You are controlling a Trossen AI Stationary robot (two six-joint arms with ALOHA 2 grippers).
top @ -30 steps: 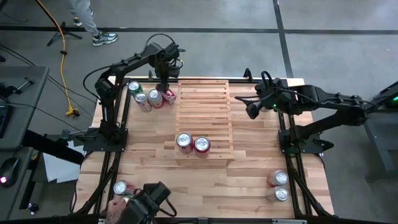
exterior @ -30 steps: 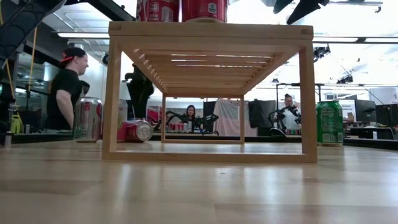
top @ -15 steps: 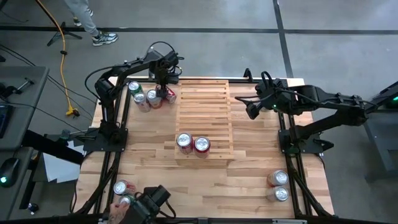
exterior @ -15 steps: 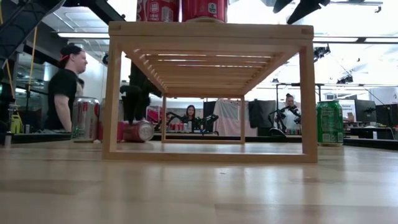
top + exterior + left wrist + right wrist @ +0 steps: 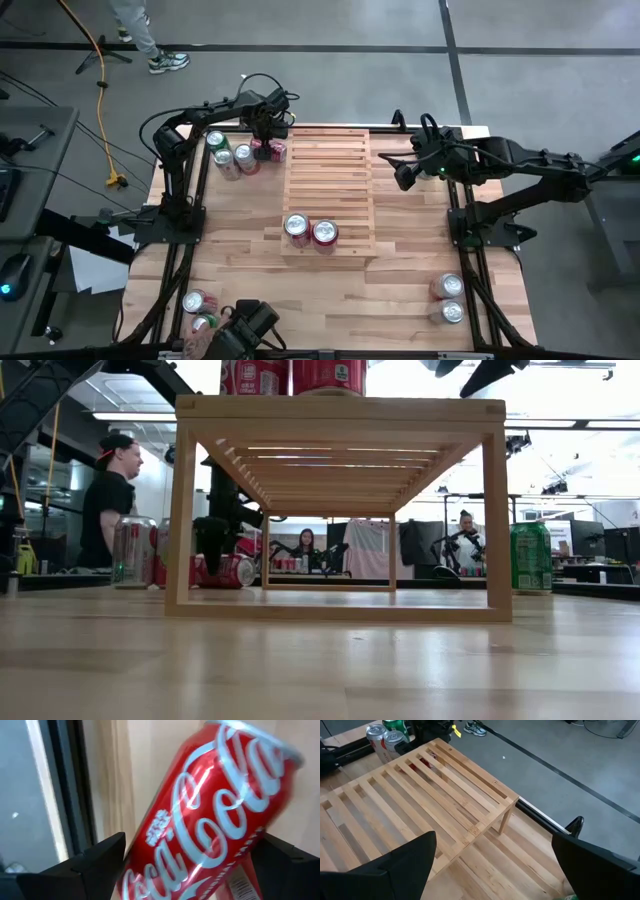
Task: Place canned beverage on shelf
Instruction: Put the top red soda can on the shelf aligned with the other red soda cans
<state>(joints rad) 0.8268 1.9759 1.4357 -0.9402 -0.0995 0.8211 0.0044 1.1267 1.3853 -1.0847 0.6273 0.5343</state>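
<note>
A red canned beverage (image 5: 210,815) lies on its side on the table at the far left, just left of the shelf (image 5: 328,185); it also shows in the high view (image 5: 273,150) and the low view (image 5: 236,570). My left gripper (image 5: 265,138) points down over it, open, with one finger on each side of the can (image 5: 192,840); I see no touch. The shelf of pale slats stands mid-table with two upright cans (image 5: 310,230) on its near end. My right gripper (image 5: 403,178) hangs open above the shelf's far right corner (image 5: 495,845), with nothing between its fingers.
Three upright cans (image 5: 228,152) stand left of the lying can. Two more stand at the near right (image 5: 449,298) and two at the near left (image 5: 198,310), beside a dark object (image 5: 240,332). People stand in the room beyond the table (image 5: 108,500).
My left gripper has come down, still open, onto the lying red can, so that its fingers now stand low beside it. The can has stayed on the table.
</note>
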